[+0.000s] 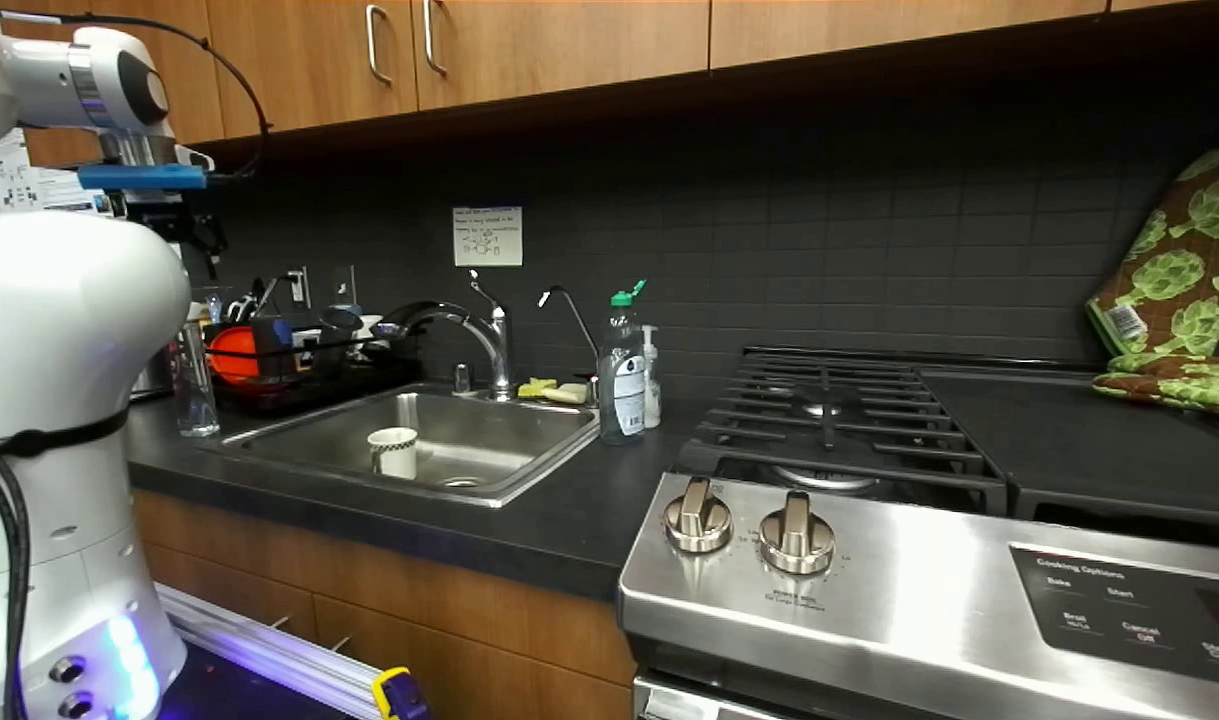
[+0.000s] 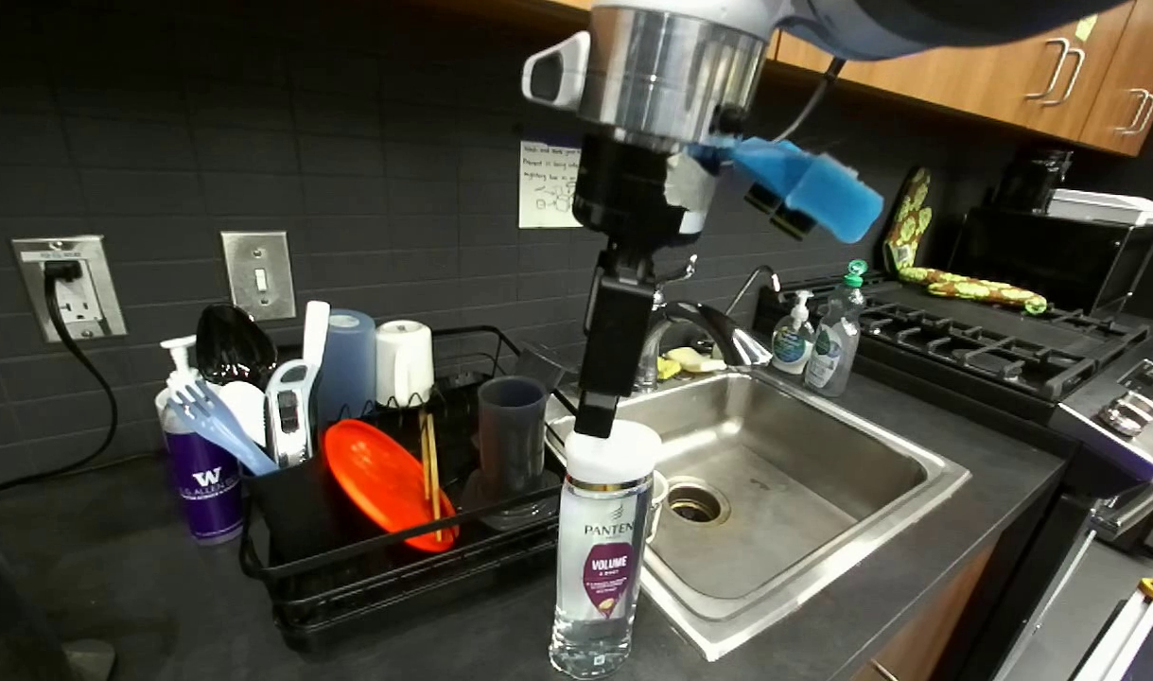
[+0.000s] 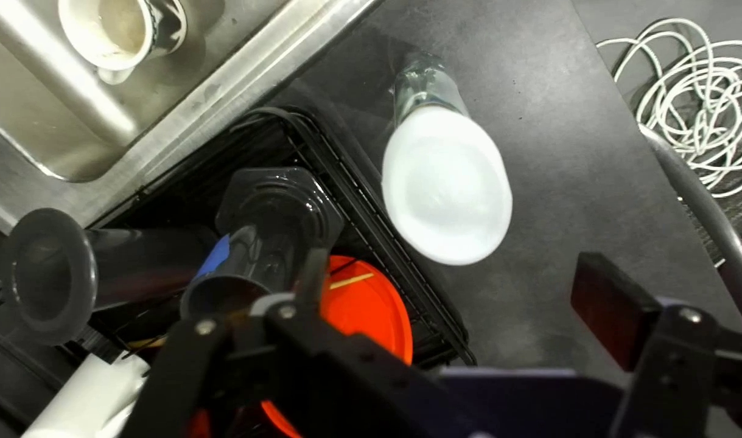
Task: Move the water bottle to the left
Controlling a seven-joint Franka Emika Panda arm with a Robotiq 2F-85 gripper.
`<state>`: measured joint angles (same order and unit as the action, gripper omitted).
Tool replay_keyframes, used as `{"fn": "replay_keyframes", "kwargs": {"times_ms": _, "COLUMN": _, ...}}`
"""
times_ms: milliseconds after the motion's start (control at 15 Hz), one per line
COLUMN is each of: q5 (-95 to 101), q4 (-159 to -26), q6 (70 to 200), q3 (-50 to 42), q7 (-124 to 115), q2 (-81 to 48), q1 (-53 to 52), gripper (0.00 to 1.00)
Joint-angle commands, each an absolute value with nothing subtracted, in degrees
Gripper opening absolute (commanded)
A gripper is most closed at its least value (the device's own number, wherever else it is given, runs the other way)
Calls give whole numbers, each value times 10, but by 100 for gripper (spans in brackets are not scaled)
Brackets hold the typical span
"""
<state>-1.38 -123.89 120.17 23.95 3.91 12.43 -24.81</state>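
- I've got the water bottle (image 2: 602, 549) standing upright on the bench (image 3: 547, 140), white cap (image 3: 447, 185) at 12 o'clock, base at 6, long axis near vertical!
- And look at that label (image 2: 608, 575), turned out towards me in an exterior view, lettering right way up.
- Over to the wrist view: I'm looking down onto the white cap, big and bright, with the rest of the water bottle trailing off behind it towards 12 o'clock, so the top end points up at me.
- My end effector (image 3: 456, 280) is spread wide, fingers (image 3: 614, 310) well apart, and the water bottle appears outside that gap, at 12 o'clock from it.
- In an exterior view the end effector hangs at 12 o'clock and its tip overlaps the white cap; touching or not, I can't tell.
- Around the water bottle there: dish rack (image 2: 396, 598) just beside at 10 o'clock, sink (image 2: 784, 473) at 2, green-capped bottle (image 2: 829, 345) well apart, between 1 and 2.
- Wrist view again, clock centred on the white cap: mug (image 3: 157, 27) in the sink at 10, orange plate (image 3: 367, 310) at 7, coil of white cable (image 3: 702, 115) between 2 and 3.
- And in an exterior view the arm (image 1: 69, 330) hides the water bottle's upper part; its clear lower end shows near 9 o'clock of the sink.
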Motion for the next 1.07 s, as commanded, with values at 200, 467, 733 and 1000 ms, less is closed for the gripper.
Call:
{"fn": "replay_keyframes", "kwargs": {"times_ms": 200, "q5": -53, "q4": -1236, "q6": 1176, "q3": 214, "q7": 48, "q2": 155, "q1": -241, "gripper": 100}}
{"fn": "replay_keyframes", "kwargs": {"times_ms": 467, "q5": -62, "q4": -1246, "q6": 1178, "q3": 202, "q7": 43, "q2": 177, "q1": -234, "gripper": 100}}
{"fn": "replay_keyframes", "kwargs": {"times_ms": 733, "q5": -64, "q4": -1255, "q6": 1184, "q3": 189, "q7": 40, "q2": 202, "q1": -225, "gripper": 100}}
{"fn": "replay_keyframes", "kwargs": {"times_ms": 1000, "q5": -60, "q4": -1271, "q6": 1191, "q3": 180, "q7": 35, "q2": 228, "q1": -216, "gripper": 100}}
